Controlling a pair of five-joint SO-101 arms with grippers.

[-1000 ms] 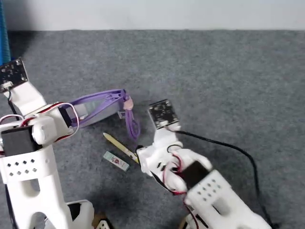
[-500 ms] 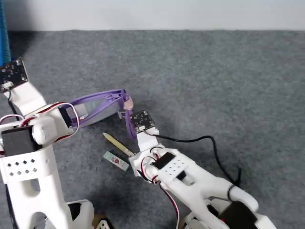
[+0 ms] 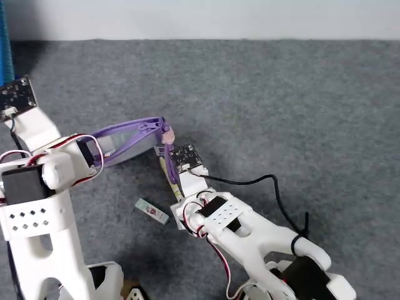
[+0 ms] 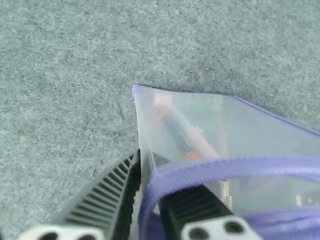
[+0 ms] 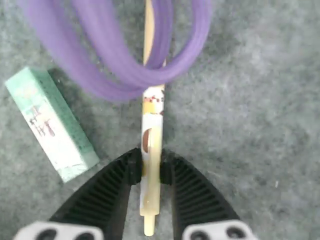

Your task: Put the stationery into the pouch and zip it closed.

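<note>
A clear pouch (image 3: 128, 140) with purple trim lies open at the left of the grey mat. My left gripper (image 4: 147, 172) is shut on its edge. An orange and grey pen (image 4: 177, 132) shows through the pouch wall (image 4: 210, 130). My right gripper (image 5: 150, 161) is shut on a cream pen (image 5: 151, 135), which points under the pouch's purple strap loop (image 5: 135, 60). From above, the cream pen (image 3: 167, 174) lies just in front of the pouch's zip end, with the right gripper (image 3: 176, 190) on it. A green eraser (image 5: 50, 122) lies on the mat beside it.
The green eraser (image 3: 153, 210) sits between the two arm bases. A black cable (image 3: 275, 194) trails from the right arm. The grey mat (image 3: 281, 100) stretches open to the right and back, up to a white wall.
The right arm swung left onto the cream pen and shut on it. The pen turned from lying diagonally to pointing toward the pouch's strap. The left arm kept still.
</note>
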